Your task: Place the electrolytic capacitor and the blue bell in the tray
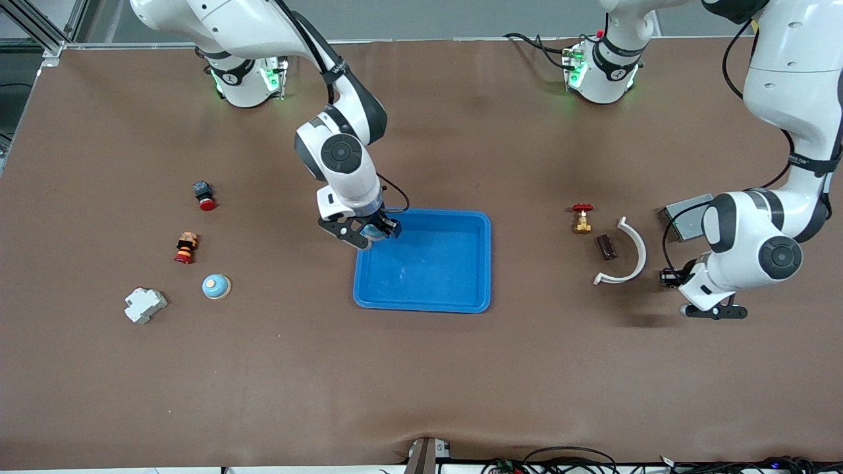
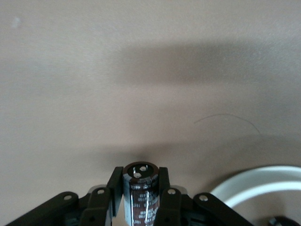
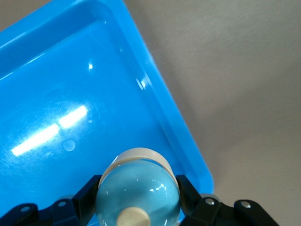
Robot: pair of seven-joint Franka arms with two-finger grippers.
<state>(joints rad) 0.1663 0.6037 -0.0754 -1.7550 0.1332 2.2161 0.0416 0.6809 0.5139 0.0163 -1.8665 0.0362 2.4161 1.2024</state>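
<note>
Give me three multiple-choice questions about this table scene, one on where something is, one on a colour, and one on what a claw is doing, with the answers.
1. Where is the right claw?
A. Over a corner of the shallow bright-blue plastic tray
B. Over the curved white plastic piece
C. Resting on the brown table

2. What colour is the handwheel of the small brass valve?
A. Green
B. Red
C. Yellow

3. What does the left claw hold?
A. Nothing
B. A white block
C. A dark cylindrical electrolytic capacitor

Answers:
A, the front view shows it above the tray's corner.
B, the wheel is red.
C, the left wrist view shows the fingers clamping it.
</note>
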